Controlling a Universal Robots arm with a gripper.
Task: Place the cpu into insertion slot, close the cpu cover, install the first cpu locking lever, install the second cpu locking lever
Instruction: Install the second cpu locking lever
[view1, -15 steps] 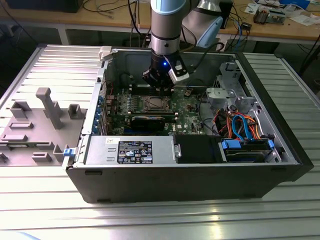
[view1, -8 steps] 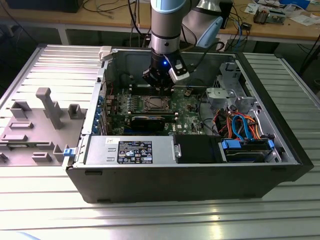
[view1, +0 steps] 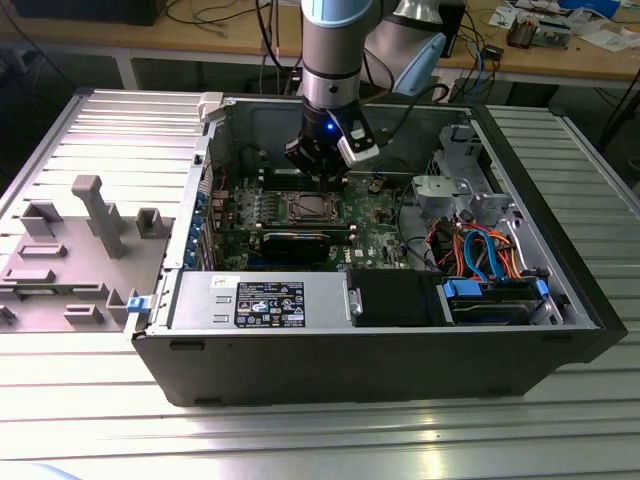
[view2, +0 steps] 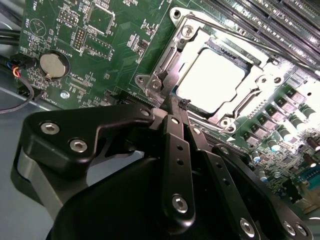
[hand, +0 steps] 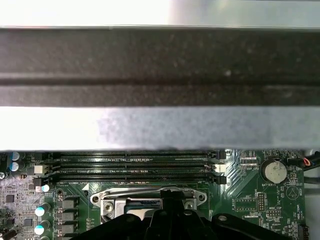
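I am hanging my gripper (view1: 322, 172) down inside the open computer case (view1: 560, 290), over the far edge of the insertion slot (view1: 308, 207) on the green board (view1: 385, 235). In the second wrist view my fingers (view2: 176, 150) are lying pressed together, their tips closed on nothing I can see, right at the corner of the slot's metal frame.

The cpu (view2: 212, 80) is sitting flat in the slot, its bright square top facing up, its edges lying square with the frame. The cpu cover (view2: 172, 52) is lying down around it, the chip showing through the square opening. A thin lever (view2: 235, 36) is running along the cover's side nearest the memory slots (view2: 272, 25), its long axis parallel to them.

In the first wrist view the memory slots (hand: 132, 167) are lying just beyond the cover (hand: 148, 196). A round coin battery (view2: 53, 65) is sitting on the board well apart from the slot.
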